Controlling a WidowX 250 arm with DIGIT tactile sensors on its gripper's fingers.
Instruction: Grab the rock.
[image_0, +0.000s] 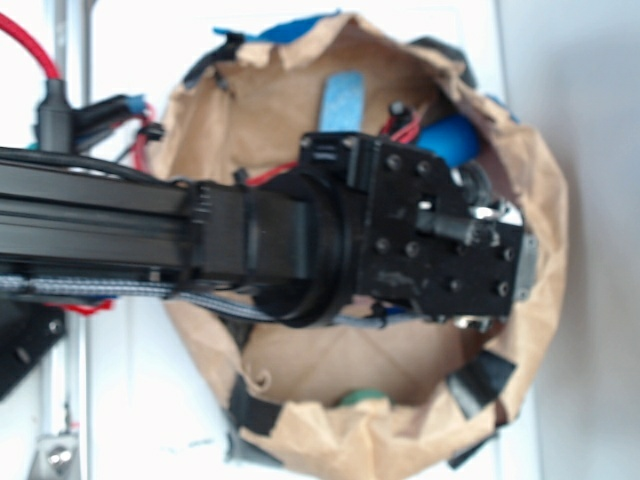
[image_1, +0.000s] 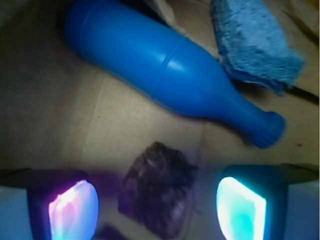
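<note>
Lining up on the small dark brown lumpy rock (image_1: 159, 187), lying between spread glowing fingers (image_1: 73, 210), near the blue plastic bottle (image_1: 170, 75). Next: lowering, then closing gently.

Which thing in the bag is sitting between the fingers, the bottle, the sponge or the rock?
The rock: dark, lumpy, between the open fingers. The blue bottle and sponge lie beyond it.
</note>
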